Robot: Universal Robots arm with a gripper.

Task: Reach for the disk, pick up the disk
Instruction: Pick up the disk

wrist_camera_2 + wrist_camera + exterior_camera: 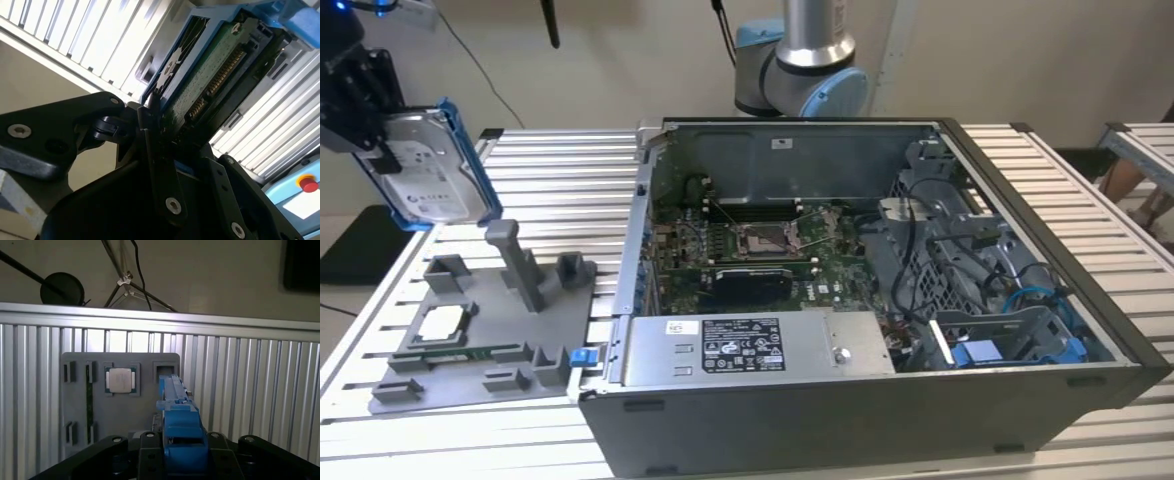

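A slatted metal worktop [1067,190] carries an open computer case [854,420] and, on the exterior view's left, a grey holder tray [480,330]. Above that tray the jaws are clamped on the disk [434,170], which hangs on edge in the air, clear of the worktop. In the second wrist view the jaws pinch one end of the disk [210,75], near its connectors. With so much of the disk beyond the grip, it could twist or slip and drop onto the tray, near the small square chip [120,380].
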